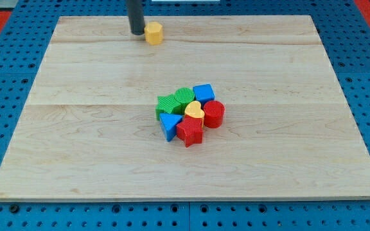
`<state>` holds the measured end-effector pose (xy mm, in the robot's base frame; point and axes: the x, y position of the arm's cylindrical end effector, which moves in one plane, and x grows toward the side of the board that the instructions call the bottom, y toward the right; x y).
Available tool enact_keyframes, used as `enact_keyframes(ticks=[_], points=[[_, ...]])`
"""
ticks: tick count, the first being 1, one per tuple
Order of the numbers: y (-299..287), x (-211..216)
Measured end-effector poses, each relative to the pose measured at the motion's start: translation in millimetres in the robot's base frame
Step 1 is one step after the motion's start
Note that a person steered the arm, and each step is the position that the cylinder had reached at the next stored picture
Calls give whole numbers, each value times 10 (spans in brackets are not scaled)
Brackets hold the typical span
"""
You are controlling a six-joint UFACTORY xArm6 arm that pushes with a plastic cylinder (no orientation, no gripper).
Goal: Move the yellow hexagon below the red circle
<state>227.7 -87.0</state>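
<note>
The yellow hexagon (153,33) lies near the view's top edge of the wooden board (76,141), left of centre. My tip (137,32) stands just to its left, touching or nearly touching it. The red circle (214,114) sits at the right side of a tight cluster of blocks in the middle of the board, far below and to the right of the hexagon.
The cluster also holds a blue cube (203,94), two green blocks (185,97) (167,105), a yellow heart (194,110), a blue triangle (169,124) and a red star (189,130). A blue pegboard (5,77) surrounds the board.
</note>
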Motion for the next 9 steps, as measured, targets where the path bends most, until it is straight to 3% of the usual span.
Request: enact_keyframes(ticks=[1,2,3,7,9], points=[[405,-117],[886,26],[1009,291],[497,774],[555,912]])
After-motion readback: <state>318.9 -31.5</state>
